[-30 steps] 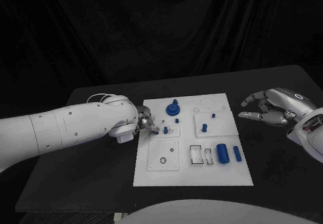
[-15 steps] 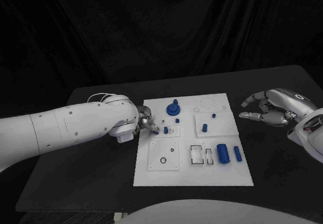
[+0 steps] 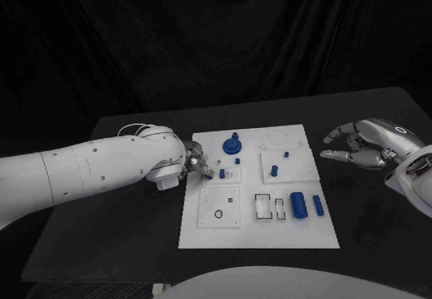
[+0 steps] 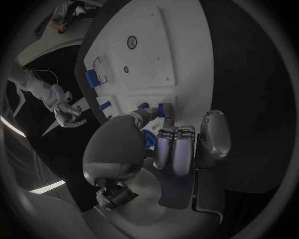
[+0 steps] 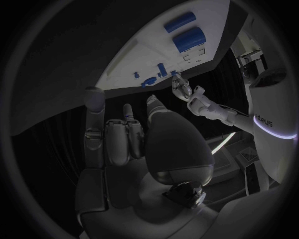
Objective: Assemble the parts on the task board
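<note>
A black table (image 3: 112, 225) stands before a dark curtain. In its middle lies the white board (image 3: 251, 230). The left hand (image 3: 196, 166) is at the board's left edge, its fingers (image 4: 163, 110) on a small blue peg (image 4: 168, 109) there; I cannot tell if it grips the peg. The right hand (image 3: 364, 144) hovers off the board's right side, fingers apart and curled, holding nothing. On the board are a blue round part (image 3: 231, 145), a blue cylinder (image 3: 298, 204) and a thinner pin (image 3: 318, 205).
</note>
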Available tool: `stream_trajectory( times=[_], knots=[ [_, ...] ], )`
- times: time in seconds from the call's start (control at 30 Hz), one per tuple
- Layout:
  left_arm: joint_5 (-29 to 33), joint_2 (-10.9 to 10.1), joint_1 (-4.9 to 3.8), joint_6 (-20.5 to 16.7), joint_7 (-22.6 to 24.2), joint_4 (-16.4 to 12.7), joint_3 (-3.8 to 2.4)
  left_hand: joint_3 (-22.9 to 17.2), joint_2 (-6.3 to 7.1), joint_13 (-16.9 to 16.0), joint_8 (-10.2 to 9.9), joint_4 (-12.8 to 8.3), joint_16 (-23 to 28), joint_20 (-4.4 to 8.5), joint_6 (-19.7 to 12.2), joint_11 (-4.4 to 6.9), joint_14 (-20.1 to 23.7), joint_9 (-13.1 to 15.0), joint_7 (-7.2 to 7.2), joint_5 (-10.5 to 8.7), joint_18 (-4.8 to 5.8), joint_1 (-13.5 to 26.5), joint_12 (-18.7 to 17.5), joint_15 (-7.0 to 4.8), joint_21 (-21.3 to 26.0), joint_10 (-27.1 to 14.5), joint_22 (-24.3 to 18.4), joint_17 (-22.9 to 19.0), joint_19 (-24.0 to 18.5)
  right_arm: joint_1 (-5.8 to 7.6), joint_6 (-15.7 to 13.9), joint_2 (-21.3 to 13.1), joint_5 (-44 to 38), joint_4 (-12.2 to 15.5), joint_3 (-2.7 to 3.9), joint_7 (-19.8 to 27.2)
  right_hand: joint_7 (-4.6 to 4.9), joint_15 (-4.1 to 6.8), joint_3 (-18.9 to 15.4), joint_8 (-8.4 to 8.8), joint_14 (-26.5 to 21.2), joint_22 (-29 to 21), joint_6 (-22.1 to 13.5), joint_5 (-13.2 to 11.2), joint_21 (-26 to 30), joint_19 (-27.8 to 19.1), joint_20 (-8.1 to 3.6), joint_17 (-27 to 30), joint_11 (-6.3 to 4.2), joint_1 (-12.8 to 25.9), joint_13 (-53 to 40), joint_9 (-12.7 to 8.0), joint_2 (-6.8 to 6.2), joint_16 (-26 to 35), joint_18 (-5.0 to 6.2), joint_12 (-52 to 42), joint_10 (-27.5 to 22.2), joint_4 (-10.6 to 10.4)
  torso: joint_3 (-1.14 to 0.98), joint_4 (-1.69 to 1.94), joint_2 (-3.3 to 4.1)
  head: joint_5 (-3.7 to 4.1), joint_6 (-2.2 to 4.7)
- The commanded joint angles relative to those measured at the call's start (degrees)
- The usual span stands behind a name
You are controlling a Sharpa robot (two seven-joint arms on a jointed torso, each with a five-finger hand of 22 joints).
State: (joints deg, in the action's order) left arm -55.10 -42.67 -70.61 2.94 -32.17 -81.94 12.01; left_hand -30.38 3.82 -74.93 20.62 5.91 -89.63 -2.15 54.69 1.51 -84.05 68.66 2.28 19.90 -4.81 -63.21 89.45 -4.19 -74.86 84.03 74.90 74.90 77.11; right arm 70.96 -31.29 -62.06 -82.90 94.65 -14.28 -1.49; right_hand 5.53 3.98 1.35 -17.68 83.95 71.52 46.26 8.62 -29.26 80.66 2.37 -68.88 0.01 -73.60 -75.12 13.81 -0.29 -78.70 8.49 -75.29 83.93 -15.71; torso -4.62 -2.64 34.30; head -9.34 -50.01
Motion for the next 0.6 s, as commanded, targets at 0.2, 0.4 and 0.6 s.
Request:
stream_trajectory(
  times=[0.2,0.4,0.6],
  knots=[
    [0.3,0.1,0.38,1.8,-0.3,0.3,0.34,4.3,-1.38,-14.0,-2.1,4.1,0.3,-0.44,0.0,-0.41,-5.1,-1.3,0.37,-6.51,-0.08,4.8,-0.5,0.39,0.7,4.8,2.1,13.5,-0.5,-0.16,0.6,0.0,-0.1,0.0,0.03,-1.2,0.06,-0.36,0.1,0.32,2.4,-0.1,0.3,0.4,0.5,-0.2,0.13,0.1,0.39,-0.7,-0.4,-0.1,-0.02,0.4,0.44,0.4,0.2,0.4,0.0,-0.04,-0.02,0.05,0.01],
    [0.3,0.2,0.38,1.6,-0.3,0.6,0.34,10.7,-2.93,-13.7,-4.9,9.7,0.4,-1.16,-0.8,-1.27,-4.9,-3.1,1.34,-9.54,-0.15,8.6,-0.8,1.14,1.1,4.4,2.2,13.3,-0.8,-0.16,0.8,0.0,-0.1,-0.1,0.03,-1.2,0.14,-0.4,0.1,0.51,2.4,-0.2,0.4,3.0,1.0,-0.2,0.19,0.3,0.42,-1.3,-0.3,-0.4,0.02,0.5,0.47,0.5,0.1,0.7,-0.02,-0.08,-0.04,0.08,0.01],
    [0.3,0.4,0.38,1.4,-0.2,0.8,0.34,14.9,-5.02,-13.4,-6.3,10.8,0.5,-1.57,-1.3,-1.7,-4.7,-3.6,1.76,-11.46,-0.24,11.6,-1.0,1.53,1.5,4.0,2.4,13.1,-0.9,-0.17,0.9,0.1,-0.1,-0.1,0.03,-1.2,0.15,-0.4,0.1,0.55,2.4,-0.3,0.4,3.6,1.1,-0.2,0.19,0.3,0.43,-1.4,-0.3,-0.4,0.08,0.6,0.48,0.5,0.1,0.7,-0.01,-0.05,-0.03,0.06,0.01]
  ],
)
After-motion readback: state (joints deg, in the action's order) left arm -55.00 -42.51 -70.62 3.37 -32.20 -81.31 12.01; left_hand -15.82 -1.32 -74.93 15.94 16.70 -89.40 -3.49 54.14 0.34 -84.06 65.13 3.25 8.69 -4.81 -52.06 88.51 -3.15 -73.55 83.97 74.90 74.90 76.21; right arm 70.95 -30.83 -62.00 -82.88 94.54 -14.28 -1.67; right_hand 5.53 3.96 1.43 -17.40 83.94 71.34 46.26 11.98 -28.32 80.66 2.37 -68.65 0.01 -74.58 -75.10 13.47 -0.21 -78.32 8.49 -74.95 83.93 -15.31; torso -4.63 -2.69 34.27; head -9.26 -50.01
